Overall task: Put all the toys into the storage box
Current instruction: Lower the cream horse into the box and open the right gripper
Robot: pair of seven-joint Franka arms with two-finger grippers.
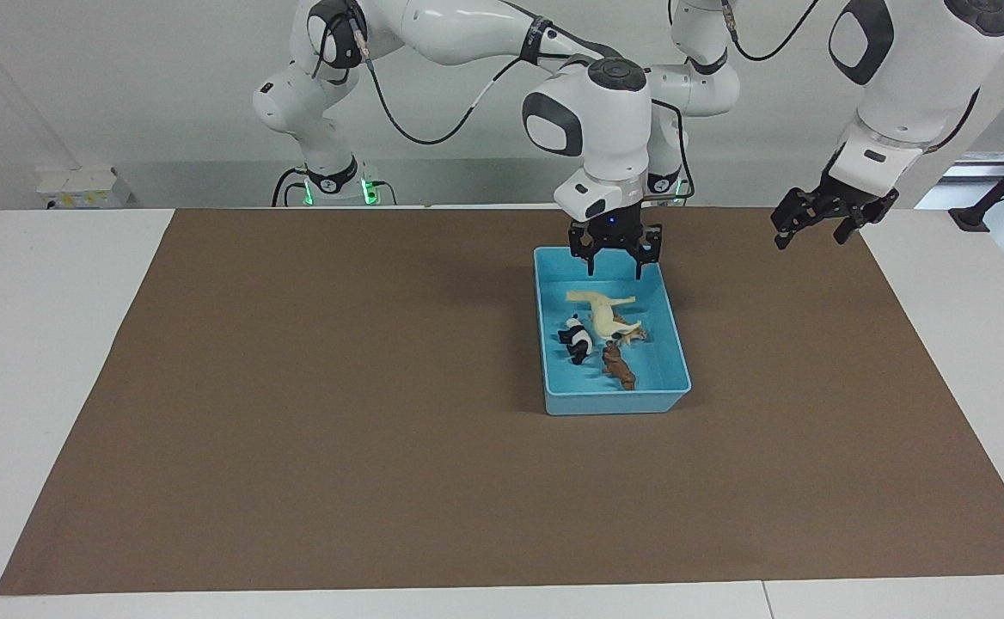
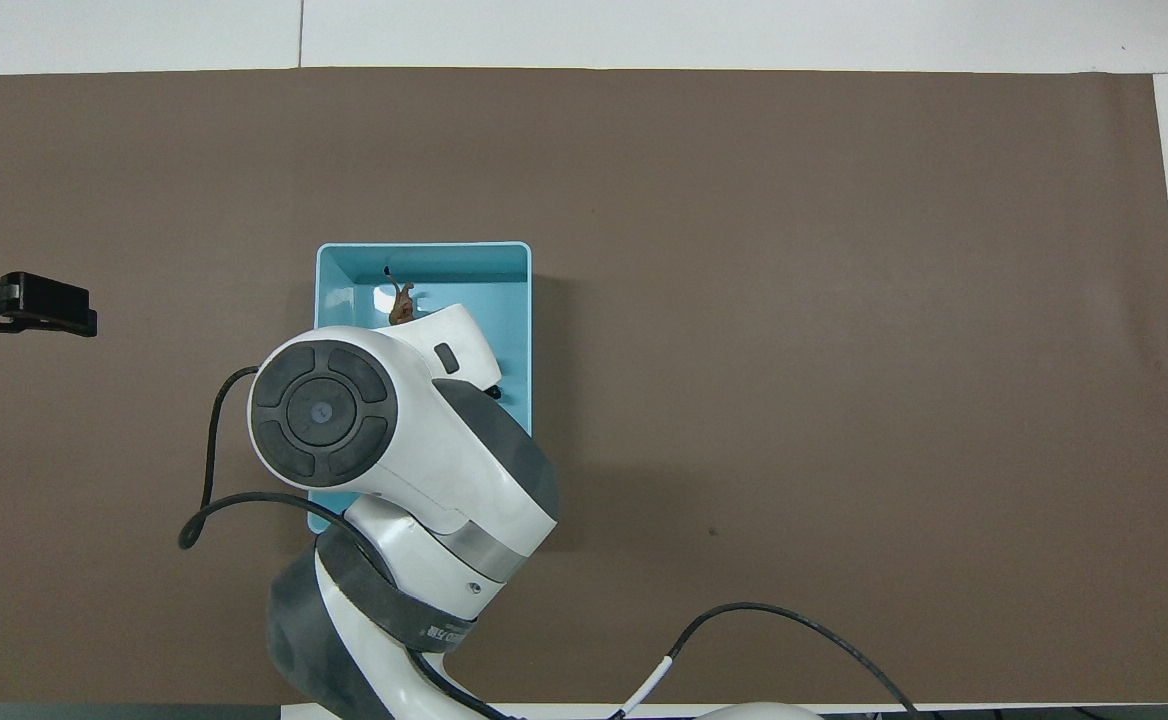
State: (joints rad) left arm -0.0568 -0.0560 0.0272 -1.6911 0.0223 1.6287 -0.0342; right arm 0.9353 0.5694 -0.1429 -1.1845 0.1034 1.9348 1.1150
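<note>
light blue plastic storage box [image 1: 678,344] holds four animal figurines; right gripper [image 1: 615,258] is spread empty above; only withdrawal is judged left.

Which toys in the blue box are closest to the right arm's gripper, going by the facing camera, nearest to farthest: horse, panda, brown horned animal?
From the right gripper, open over the storage box's robot-side end:
1. Cream horse, under the gripper.
2. Panda, mid-box, by the wall toward the right arm's end.
3. Brown horned animal, farthest from the robots.
</note>
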